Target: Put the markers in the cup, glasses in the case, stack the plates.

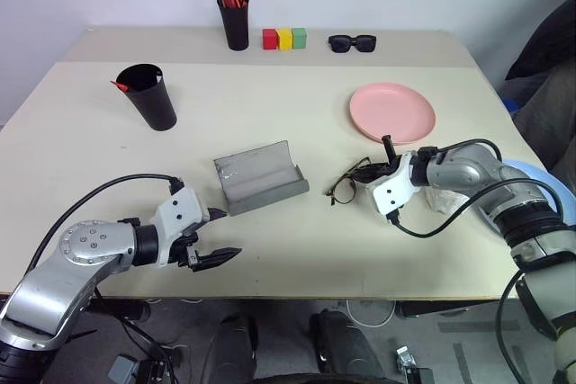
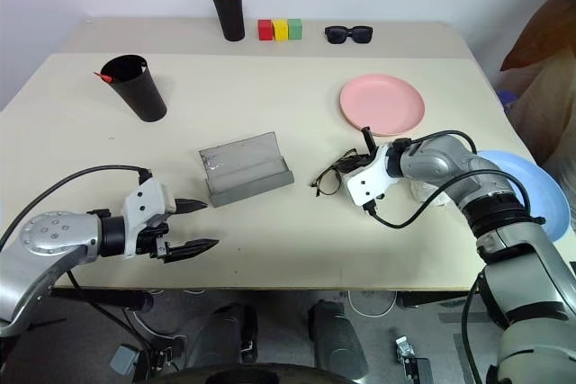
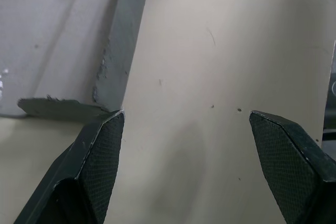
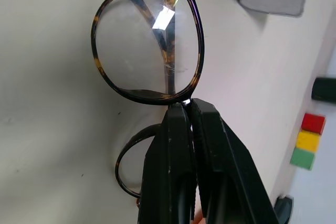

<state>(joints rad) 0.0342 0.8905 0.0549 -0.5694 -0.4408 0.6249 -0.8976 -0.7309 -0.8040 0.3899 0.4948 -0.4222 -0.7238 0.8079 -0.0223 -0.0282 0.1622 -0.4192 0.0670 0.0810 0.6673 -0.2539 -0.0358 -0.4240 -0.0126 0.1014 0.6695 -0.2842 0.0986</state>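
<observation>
Pinching the tortoiseshell-framed glasses point(image 4: 149, 51) at the bridge between pressed-together right gripper point(image 4: 190, 109) fingers, on the table point(image 1: 297, 240) right of the open grey case point(image 1: 261, 179), with the left gripper point(image 2: 193, 225) spread wide near the case's front corner.

A staged test bench in a lab or office room is suggested. A plain beige table point(image 1: 270, 231) is set against a bare pale wall, and everyday props are laid out on it tidily. Along the table's far edge, a black pen pot point(image 1: 236, 22) of orange-capped pens, three coloured blocks point(image 1: 284, 39) in red, yellow and green, and black sunglasses point(image 1: 352, 42) are lined up. Loose cables are seen on the floor beneath the table's near edge.
</observation>
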